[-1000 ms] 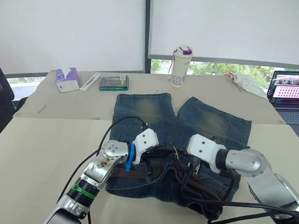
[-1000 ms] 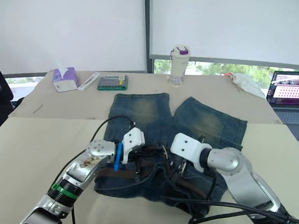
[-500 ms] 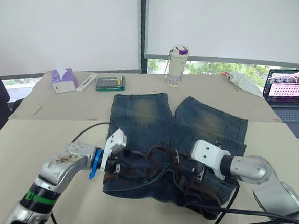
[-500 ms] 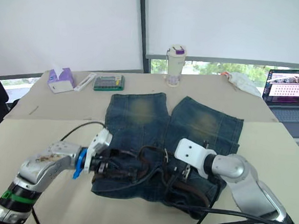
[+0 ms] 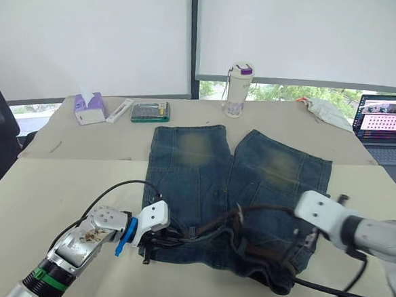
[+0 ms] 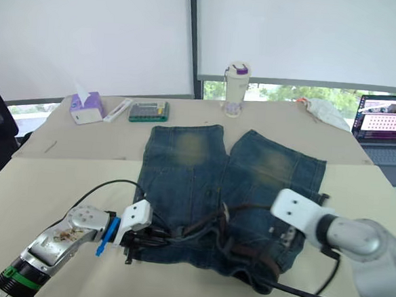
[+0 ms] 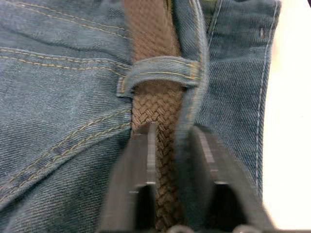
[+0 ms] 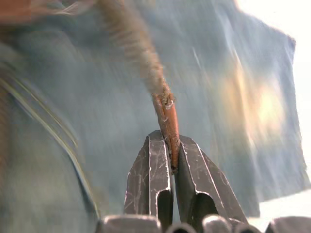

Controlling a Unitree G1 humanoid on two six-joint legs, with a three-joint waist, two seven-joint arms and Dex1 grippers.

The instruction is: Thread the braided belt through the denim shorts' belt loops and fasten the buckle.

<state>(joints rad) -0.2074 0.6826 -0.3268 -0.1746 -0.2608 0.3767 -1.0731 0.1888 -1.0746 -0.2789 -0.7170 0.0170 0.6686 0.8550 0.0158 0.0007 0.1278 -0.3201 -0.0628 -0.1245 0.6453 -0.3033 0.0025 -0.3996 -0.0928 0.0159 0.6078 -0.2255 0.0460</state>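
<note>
At 8 o'clock on the shorts, the belt is pinched by the left gripper. Its tip is clamped in the right gripper. The belt looks soft and floppy, so it is best held near the tip.

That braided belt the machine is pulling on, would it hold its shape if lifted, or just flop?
Probably floppy: the braided belt curves and sags loosely across the denim shorts. Its woven texture under the belt loop likely grips rather than slips. The tip looks stiffer, staying straight where the right end effector pinches it.
</note>
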